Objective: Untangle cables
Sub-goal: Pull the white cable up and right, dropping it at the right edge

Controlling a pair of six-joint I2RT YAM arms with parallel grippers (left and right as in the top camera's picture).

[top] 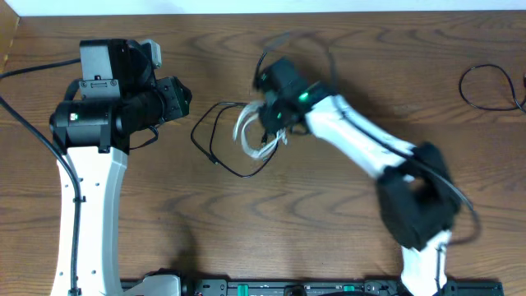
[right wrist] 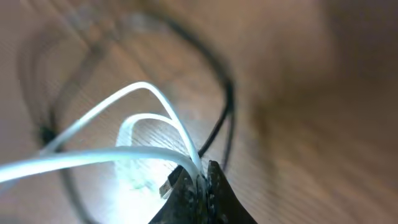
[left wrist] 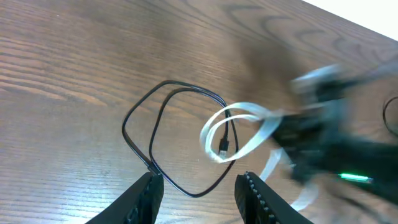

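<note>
Your right gripper (right wrist: 200,186) has its jaws pressed together on the white cable (right wrist: 149,93), pinching it at the fingertips. From there the cord arcs away in pale loops above the wooden table (top: 370,49). From overhead, that gripper sits near the middle of the table, over the bundle, and the right arm (top: 362,140) reaches in from the lower right. The arm is smeared by motion blur in both the overhead and the left wrist views.

The white cable's loops overlap the right side of a black cable (top: 215,144). This one lies flat on the wood in a double loop, and one small plug end (left wrist: 224,145) shows inside the white coil.

Your left gripper (left wrist: 199,196) hangs with its jaws spread high above the near end of the black loop, gripping neither cord. A second black cable (top: 485,86) lies curled by itself at the far right edge of the table, well apart from the tangle.
</note>
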